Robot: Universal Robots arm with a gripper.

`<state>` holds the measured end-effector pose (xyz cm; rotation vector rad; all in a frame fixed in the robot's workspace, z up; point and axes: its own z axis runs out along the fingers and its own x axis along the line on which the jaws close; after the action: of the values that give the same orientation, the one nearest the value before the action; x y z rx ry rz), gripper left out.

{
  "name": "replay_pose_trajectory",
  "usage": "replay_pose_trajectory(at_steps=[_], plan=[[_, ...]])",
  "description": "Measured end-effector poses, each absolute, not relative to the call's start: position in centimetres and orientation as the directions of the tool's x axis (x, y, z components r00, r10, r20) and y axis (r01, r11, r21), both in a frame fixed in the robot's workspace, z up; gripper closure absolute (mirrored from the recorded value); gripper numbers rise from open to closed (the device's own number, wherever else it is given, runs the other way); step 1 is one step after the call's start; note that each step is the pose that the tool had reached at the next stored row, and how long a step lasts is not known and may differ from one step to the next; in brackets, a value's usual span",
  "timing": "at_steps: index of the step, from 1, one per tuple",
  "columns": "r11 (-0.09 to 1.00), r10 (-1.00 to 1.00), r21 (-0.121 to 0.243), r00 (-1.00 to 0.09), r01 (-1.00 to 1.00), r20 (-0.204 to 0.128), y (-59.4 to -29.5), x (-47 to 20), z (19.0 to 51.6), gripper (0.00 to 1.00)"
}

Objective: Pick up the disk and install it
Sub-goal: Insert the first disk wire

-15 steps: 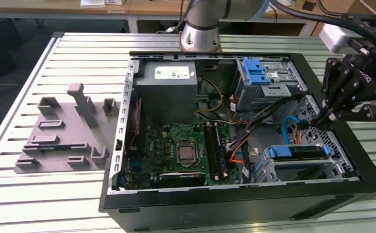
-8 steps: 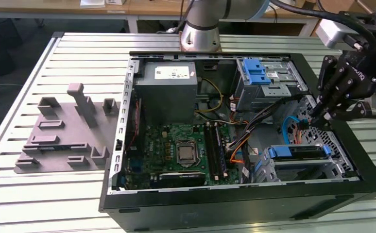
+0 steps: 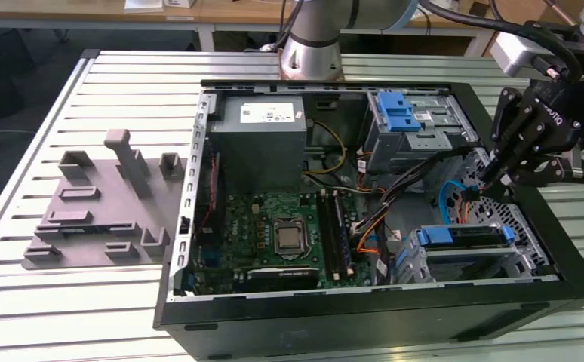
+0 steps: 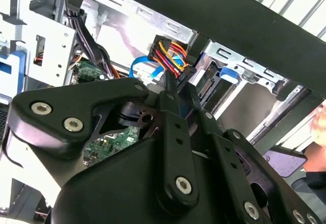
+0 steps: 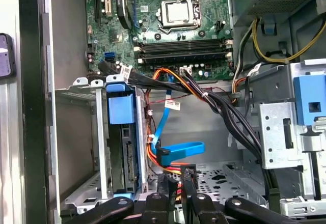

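The disk (image 3: 463, 236), silver in a blue carrier, sits in the drive cage at the lower corner of the open computer case (image 3: 373, 317), on the exterior view's right. In the first wrist view the disk (image 5: 125, 152) stands on edge in the cage, its blue tab on top. My gripper (image 3: 485, 179) hangs inside the case just beyond that cage. In both wrist views its fingers stand close together on a black cable connector (image 4: 175, 71) with red, yellow and orange wires. The gripper (image 5: 177, 182) is beside the disk, not touching it.
A blue flat cable (image 5: 178, 150) loops between disk and gripper. The motherboard (image 3: 282, 234) covers part of the case floor, with a grey power supply box (image 3: 262, 132) behind it. An upper drive cage with a blue latch (image 3: 398, 113) stands nearby. A grey fixture (image 3: 101, 204) lies on the slatted table.
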<state>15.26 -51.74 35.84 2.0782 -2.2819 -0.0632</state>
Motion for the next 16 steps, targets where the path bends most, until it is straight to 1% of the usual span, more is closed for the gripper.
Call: replay_pose_trajectory(at_steps=[6,7,8,13,16], plan=[[0.097,-0.995,0.066,-0.096,-0.993,0.021,-51.64,15.33,35.39,0.75],[0.098,-0.995,0.066,-0.096,-0.993,0.022,-51.65,15.33,35.39,0.77],[0.097,-0.995,0.066,-0.096,-0.993,0.022,-51.65,15.33,35.40,0.83],[0.097,-0.995,0.066,-0.096,-0.993,0.022,-51.66,15.28,35.40,0.84],[0.096,-0.995,0.060,-0.095,-0.994,0.019,-51.81,14.83,35.41,0.84]])
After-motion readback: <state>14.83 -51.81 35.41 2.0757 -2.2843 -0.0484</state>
